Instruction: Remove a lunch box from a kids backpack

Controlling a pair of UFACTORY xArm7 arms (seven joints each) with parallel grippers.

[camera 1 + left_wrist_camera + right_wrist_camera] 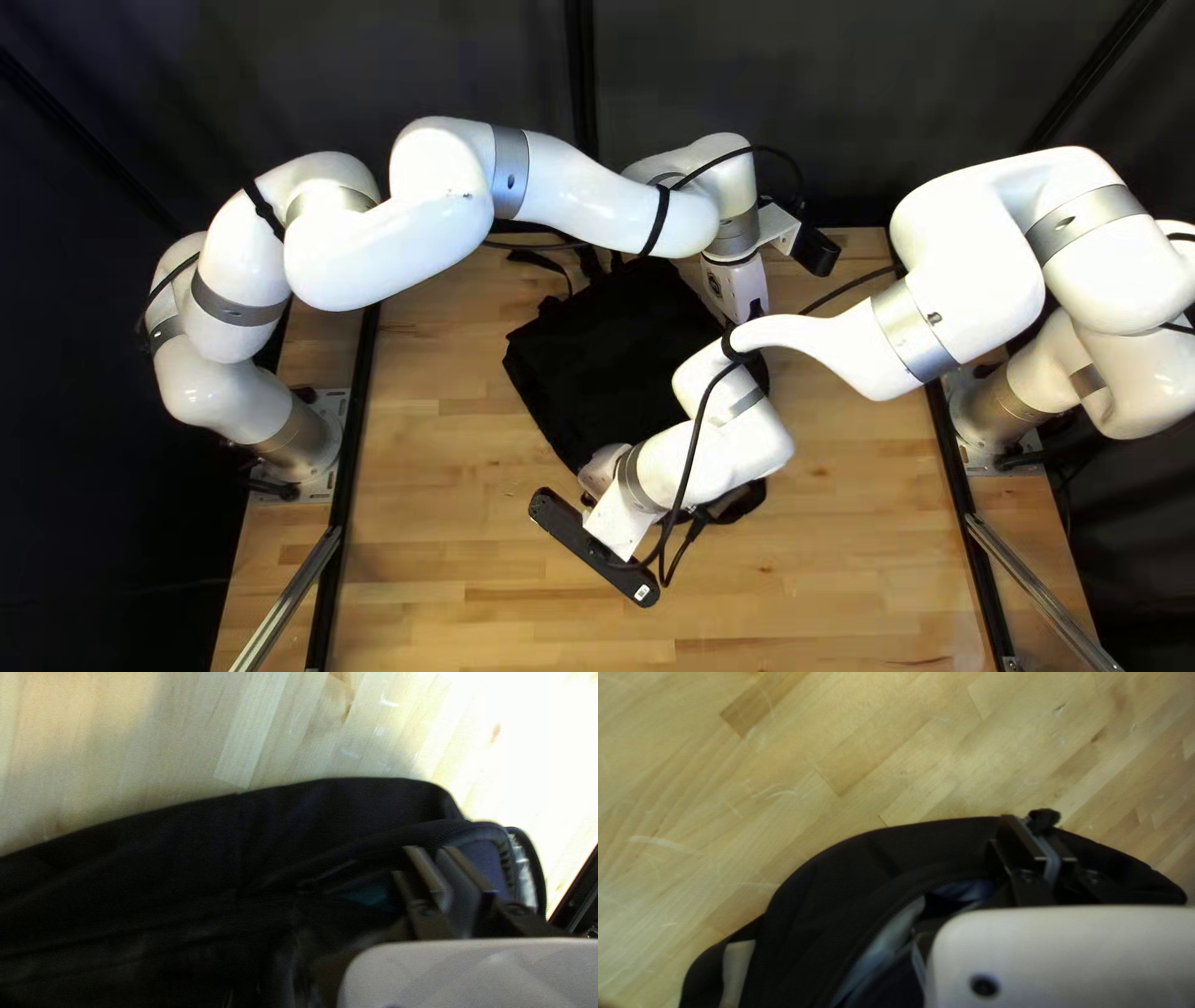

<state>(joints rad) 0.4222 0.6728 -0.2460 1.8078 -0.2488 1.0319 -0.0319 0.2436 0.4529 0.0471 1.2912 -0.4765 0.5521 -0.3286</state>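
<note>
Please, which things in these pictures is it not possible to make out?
- Whether the backpack contains a lunch box: top left view, hidden by black fabric.
- What the teal patch is: left wrist view, blurred.
- Whether the right gripper holds anything: right wrist view, blurred.
- Backpack's full outline: wrist views, cut off.

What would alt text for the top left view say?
A black backpack lies on the wooden table, partly hidden by two white arms: my left arm over its far end, my right arm over its near end. No lunch box is visible.
</note>
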